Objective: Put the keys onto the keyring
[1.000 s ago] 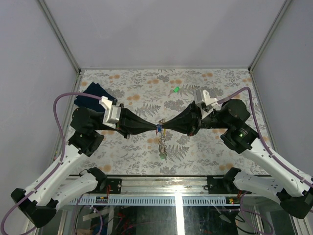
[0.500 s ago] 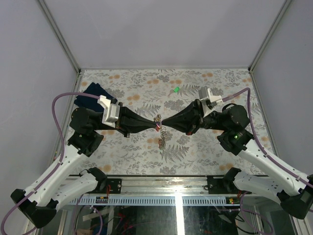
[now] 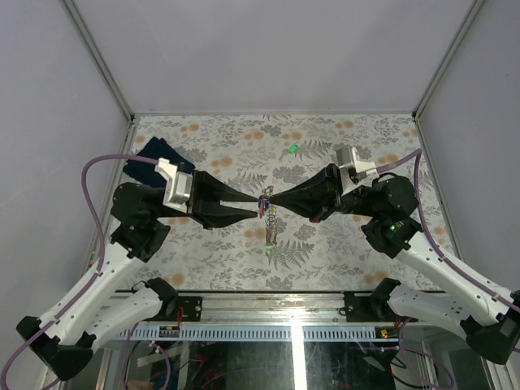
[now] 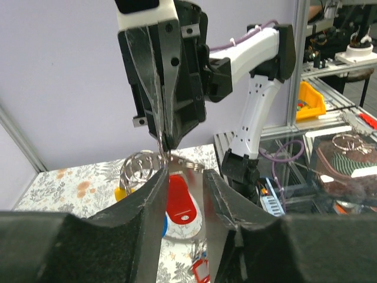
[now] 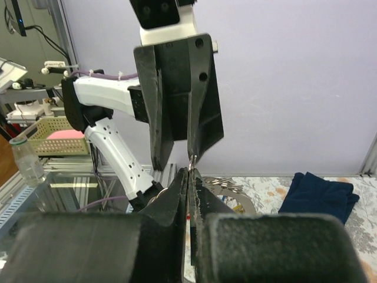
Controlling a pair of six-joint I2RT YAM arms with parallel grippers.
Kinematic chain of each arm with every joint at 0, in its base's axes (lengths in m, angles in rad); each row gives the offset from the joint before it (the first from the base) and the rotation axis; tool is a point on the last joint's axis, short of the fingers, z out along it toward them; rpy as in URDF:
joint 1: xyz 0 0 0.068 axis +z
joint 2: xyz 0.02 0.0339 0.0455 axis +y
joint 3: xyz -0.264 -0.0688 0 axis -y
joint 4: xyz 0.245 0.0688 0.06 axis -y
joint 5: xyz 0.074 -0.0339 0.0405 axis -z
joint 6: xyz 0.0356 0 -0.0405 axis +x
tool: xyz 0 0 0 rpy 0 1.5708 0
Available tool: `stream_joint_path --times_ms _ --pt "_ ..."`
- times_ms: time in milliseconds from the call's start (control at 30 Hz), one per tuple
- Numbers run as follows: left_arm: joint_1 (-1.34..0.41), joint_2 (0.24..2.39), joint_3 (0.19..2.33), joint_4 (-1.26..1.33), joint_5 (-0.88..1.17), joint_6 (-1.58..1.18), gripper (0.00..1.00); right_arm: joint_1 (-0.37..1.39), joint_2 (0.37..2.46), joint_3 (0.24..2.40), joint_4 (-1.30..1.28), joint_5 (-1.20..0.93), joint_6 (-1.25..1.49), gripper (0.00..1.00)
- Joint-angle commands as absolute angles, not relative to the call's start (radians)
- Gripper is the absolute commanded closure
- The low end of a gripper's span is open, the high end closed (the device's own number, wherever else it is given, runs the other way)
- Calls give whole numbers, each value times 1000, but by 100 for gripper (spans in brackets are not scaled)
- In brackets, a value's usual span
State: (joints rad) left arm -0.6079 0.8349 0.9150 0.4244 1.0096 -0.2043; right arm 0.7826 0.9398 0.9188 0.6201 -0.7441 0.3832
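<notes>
The silvery keyring [image 3: 266,207] hangs above the middle of the table, pinched at its edge by my right gripper [image 3: 272,201], which is shut on it. Its chain [image 3: 272,231] dangles below. In the left wrist view the keyring [image 4: 140,167] shows as coiled loops, with a red-tagged key [image 4: 180,198] and a yellow tag [image 4: 120,193] on it. My left gripper [image 4: 184,177] stands open around the red tag, and from above it [image 3: 258,205] faces the right fingertips. A loose green key [image 3: 292,149] lies on the table farther back. The right gripper [image 5: 189,171] shows its jaws pressed together on thin metal.
A dark blue folded cloth [image 3: 154,160] lies at the table's back left, also seen in the right wrist view [image 5: 318,192]. Metal frame posts [image 3: 101,61] rise at the back corners. The flower-patterned tabletop [image 3: 366,252] surrounds the arms.
My left gripper has opened from shut, letting go of the bundle. The keyring now hangs from the right gripper alone. Both grippers rose slightly over the second.
</notes>
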Motion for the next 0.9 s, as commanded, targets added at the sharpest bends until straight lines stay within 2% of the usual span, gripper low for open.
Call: stream_joint_path --times_ms 0,100,333,867 --pt "-611 802 899 566 938 -282 66 779 897 972 607 -736 297 100" --pt "-613 803 894 591 915 -302 61 779 897 979 586 -747 279 100" --pt "-623 850 892 615 916 -346 58 778 902 985 596 -752 268 100" --pt "-649 887 868 642 899 -363 66 779 912 994 609 -767 259 100"
